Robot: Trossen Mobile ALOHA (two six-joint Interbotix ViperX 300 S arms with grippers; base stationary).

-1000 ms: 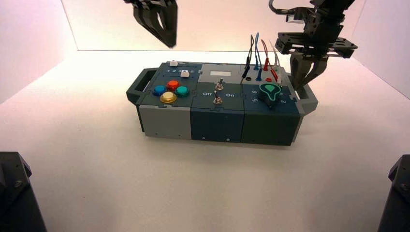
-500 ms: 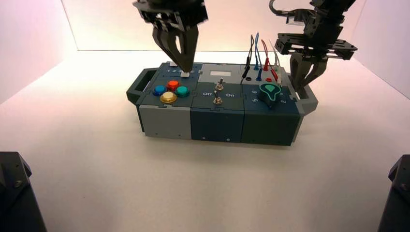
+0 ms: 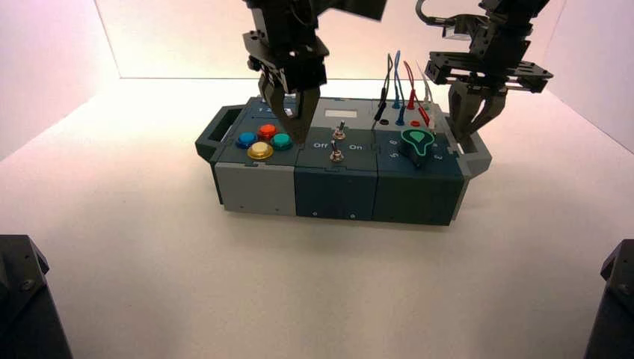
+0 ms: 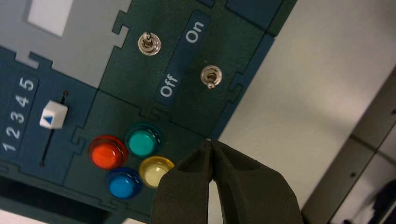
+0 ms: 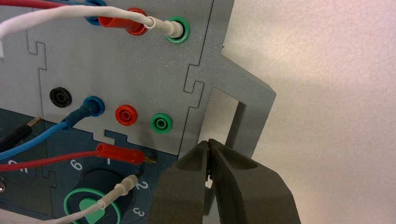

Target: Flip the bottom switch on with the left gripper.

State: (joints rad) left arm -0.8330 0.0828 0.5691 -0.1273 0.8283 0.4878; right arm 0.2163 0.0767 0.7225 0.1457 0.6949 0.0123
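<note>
Fingertips of your left gripper [image 3: 297,134] are pressed together into a single point, with nothing between them — the left wrist view [image 4: 211,143] shows the two dark fingers meeting at their tips. You have it hanging over the box [image 3: 247,187], above the seam between the button panel and the dark middle panel, just right of the teal button [image 3: 281,140]. In the wrist view the closed tip lies beside the yellow button [image 4: 154,169] and the teal one [image 4: 143,143], near the panel's edge and clear of the switches.

Your target, the bottom switch [image 3: 336,155], sits on the dark middle panel between the words Off and On, nearer the front of the box than its twin, the top switch [image 3: 339,131]. In the left wrist view the bottom switch [image 4: 211,76] shows its round nut collar, its short lever tilted toward the Off side of the lettered strip; it is apart from the fingertips, untouched.

Near the buttons you can see a white slider [image 4: 53,115] standing beside the number 4 on its scale.

Your right gripper [image 3: 469,132] hangs at the right end of the box by the handle [image 5: 243,112], its fingers also closed on each other at the tips [image 5: 208,143], gripping nothing — close to the green socket [image 5: 160,123] and the coloured wires [image 3: 407,82].
</note>
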